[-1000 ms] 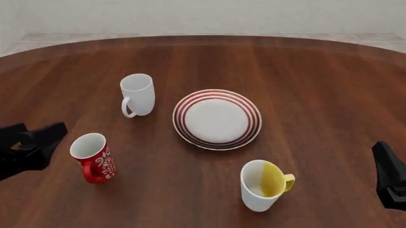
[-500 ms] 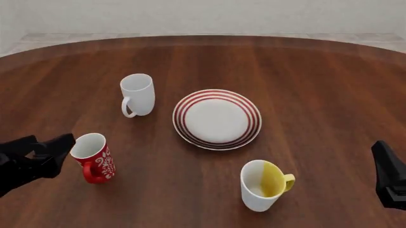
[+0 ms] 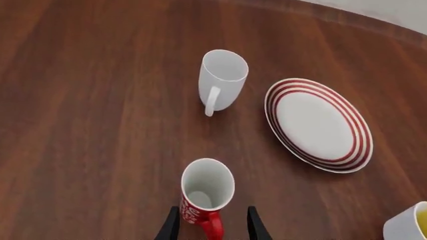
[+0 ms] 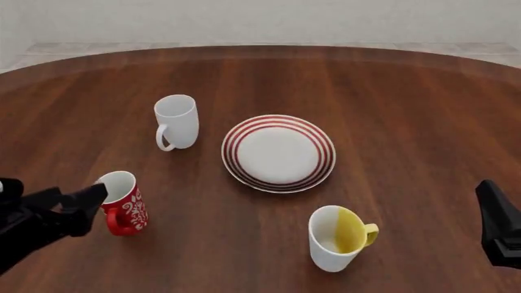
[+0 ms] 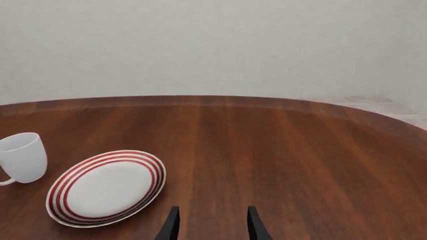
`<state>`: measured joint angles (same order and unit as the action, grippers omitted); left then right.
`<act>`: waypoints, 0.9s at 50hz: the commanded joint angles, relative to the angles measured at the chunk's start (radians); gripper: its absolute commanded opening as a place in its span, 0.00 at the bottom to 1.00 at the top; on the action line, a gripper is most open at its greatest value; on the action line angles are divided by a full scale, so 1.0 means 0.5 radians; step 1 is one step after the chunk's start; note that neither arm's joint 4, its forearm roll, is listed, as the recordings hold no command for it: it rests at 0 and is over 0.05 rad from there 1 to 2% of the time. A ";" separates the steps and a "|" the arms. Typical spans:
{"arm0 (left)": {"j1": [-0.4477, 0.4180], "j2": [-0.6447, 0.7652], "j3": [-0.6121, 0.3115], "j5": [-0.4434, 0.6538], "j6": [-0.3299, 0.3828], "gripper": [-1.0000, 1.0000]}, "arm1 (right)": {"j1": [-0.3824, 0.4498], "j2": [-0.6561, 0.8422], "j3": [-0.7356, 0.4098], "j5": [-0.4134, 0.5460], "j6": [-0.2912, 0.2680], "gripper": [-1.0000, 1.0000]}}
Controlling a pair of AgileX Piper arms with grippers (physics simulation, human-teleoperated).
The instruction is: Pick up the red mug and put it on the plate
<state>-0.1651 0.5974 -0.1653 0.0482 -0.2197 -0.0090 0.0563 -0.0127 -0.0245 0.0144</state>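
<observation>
**Now at the mug: left gripper straddled the handle**

The left gripper stood spread, fingers either side of the red mug handle, not closed. The mug stood upright at near left, well apart from the plate at centre. The right gripper hung parted at near right.

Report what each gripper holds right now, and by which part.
Nothing is held. The left gripper is open, its fingers straddling the red mug near the handle, not yet closed. The right gripper is open.
</observation>
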 commanded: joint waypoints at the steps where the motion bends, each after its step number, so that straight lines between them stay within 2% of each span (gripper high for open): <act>1: 0.000 0.108 0.076 -0.139 -0.028 1.00 | 0.003 0.016 0.007 -0.021 -0.006 1.00; 17: 0.037 0.236 0.175 -0.311 -0.063 1.00 | 0.008 0.013 0.009 -0.023 -0.009 1.00; 22: 0.036 0.196 0.164 -0.275 -0.062 1.00 | 0.008 0.000 0.005 -0.007 -0.007 1.00; 45: 0.003 0.586 0.280 -0.694 -0.098 1.00 | 0.007 -0.003 0.017 -0.016 -0.006 1.00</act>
<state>-0.1575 0.8144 -0.0472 -0.2166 -0.2628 -0.0053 0.0553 -0.0067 -0.0310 0.0123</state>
